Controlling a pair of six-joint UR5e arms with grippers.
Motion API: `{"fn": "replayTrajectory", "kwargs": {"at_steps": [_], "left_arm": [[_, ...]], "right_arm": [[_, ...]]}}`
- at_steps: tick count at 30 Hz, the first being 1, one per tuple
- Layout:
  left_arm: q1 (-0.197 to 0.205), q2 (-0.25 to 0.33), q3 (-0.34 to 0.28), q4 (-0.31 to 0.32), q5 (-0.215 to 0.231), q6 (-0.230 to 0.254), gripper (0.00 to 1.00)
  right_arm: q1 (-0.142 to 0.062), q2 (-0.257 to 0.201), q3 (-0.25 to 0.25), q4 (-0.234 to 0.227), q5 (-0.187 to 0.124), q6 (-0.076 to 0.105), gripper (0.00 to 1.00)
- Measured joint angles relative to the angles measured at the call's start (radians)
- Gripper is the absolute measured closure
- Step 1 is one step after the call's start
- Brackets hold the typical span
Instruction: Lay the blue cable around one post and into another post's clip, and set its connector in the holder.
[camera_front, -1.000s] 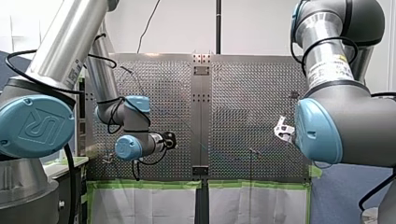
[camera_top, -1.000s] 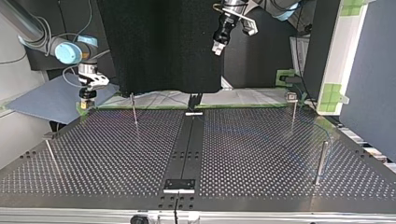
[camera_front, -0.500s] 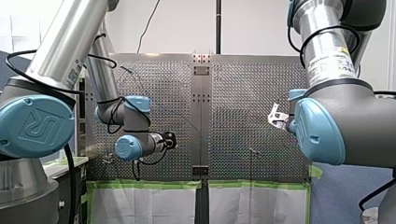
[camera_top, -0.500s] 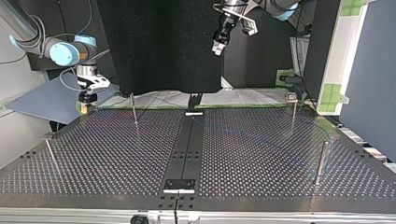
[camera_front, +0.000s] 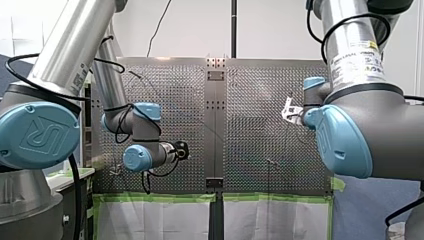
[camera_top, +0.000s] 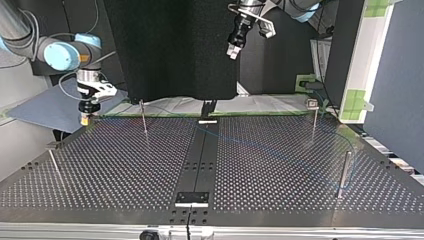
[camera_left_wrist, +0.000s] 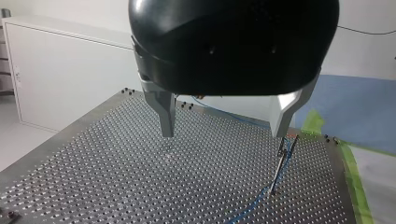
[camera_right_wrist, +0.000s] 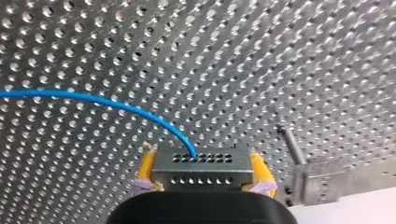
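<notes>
Right fingers (camera_right_wrist: 147, 169): yellow pads clamped on both sides of the connector (camera_right_wrist: 201, 164), which sits square between them. The cable (camera_right_wrist: 93, 99) leaves its top face and arcs off over the bench (camera_top: 125, 170).

Left fingers (camera_left_wrist: 166, 112): spread wide, nothing between them, hanging high over the bench and well clear of the work.

Step, as I read it: carrying the connector to its holder. A thin post (camera_right_wrist: 290, 142) and a metal bracket (camera_right_wrist: 327, 179) sit just beside the right fingers at the bench edge. The bracket could be the holder, but this angle doesn't settle it.

Routing: the left wrist view shows the cable running by a post with a clip (camera_left_wrist: 280, 163). Whether it is properly seated there I can't tell.

Next move needs:
- the connector squared to the holder slot before going down
- cable slack kept, so the pull doesn't lift it off the posts
- no release until it is seated

Room: the right fingers work near the bench corner at the top view's left, with the edge close and the post and bracket tight beside them. The mid bench is open. One more post (camera_top: 143, 116) stands nearby toward the centre.
</notes>
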Motion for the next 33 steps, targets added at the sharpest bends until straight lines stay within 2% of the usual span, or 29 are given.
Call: {"fn": "replayTrajectory", "kwargs": {"at_steps": [6, 13, 20, 24, 27, 33], "left_arm": [[0.0, 0.0, 0.0, -0.002, 0.005, -0.005, 0.0], [-0.001, 0.0, 0.0, -0.005, 0.006, -0.007, 0.0], [-0.001, 0.0, 0.0, -0.005, 0.006, -0.006, 0.0], [0.0, 0.0, 0.0, -0.005, 0.006, -0.006, 0.0], [0.0, 0.0, 0.0, -0.005, 0.006, -0.006, 0.0], [0.0, 0.0, 0.0, -0.007, 0.006, -0.006, 0.0]], "right_arm": [[0.004, -0.048, 0.004, 0.044, 0.04, -0.047, 0.73], [-0.005, -0.115, 0.004, 0.051, 0.099, -0.115, 0.73], [-0.009, -0.181, 0.003, 0.049, 0.11, -0.181, 0.73], [-0.012, -0.195, 0.003, 0.048, 0.111, -0.215, 0.73], [-0.015, -0.196, 0.003, 0.046, 0.11, -0.232, 0.73], [-0.023, -0.192, 0.006, 0.044, 0.11, -0.24, 0.73]]}}
